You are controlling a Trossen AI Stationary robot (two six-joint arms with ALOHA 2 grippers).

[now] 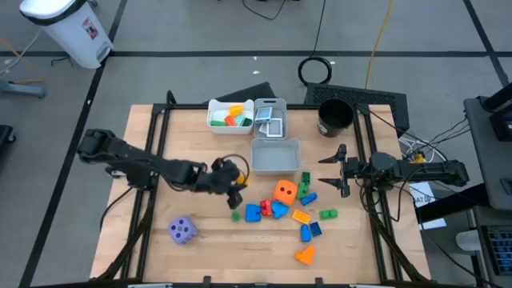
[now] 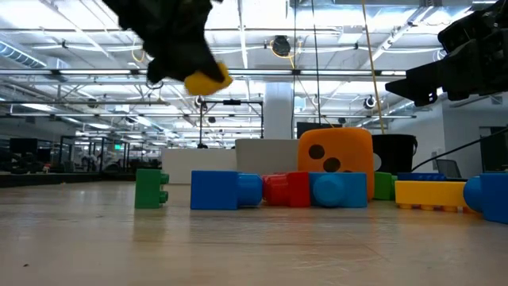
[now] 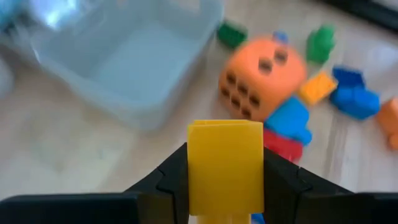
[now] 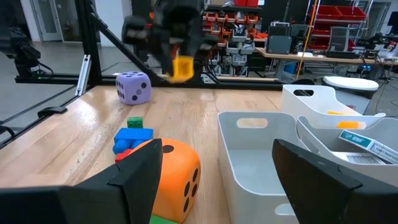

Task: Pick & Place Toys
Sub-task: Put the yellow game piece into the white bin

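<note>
My left gripper [image 1: 235, 182] is shut on a small yellow block [image 3: 225, 165], raised above the table just left of the toy pile. The block also shows in the low view [image 2: 208, 80] and the right wrist view [image 4: 181, 67]. The pile holds an orange die [image 1: 285, 192], blue blocks [image 1: 253, 212], a red block [image 2: 286, 189], green blocks [image 1: 328, 214] and an orange block [image 1: 304, 255], all lying on the table. A purple die [image 1: 182, 230] sits near the front left. My right gripper [image 1: 334, 170] is open and empty at the table's right side. My left gripper pinches the yellow block by two opposite sides [image 3: 194, 168] between its two fingers [image 3: 168, 180]. The fingers come slanting down from the table's left. The block sits at the fingers' lower end [image 2: 208, 80], lifted clear of the table.
An empty grey bin [image 1: 275, 156] stands just beyond the pile. Behind it a white bin [image 1: 230, 114] holds several blocks and a grey bin [image 1: 270, 118] holds cards. A black cup [image 1: 334, 117] stands at the back right.
</note>
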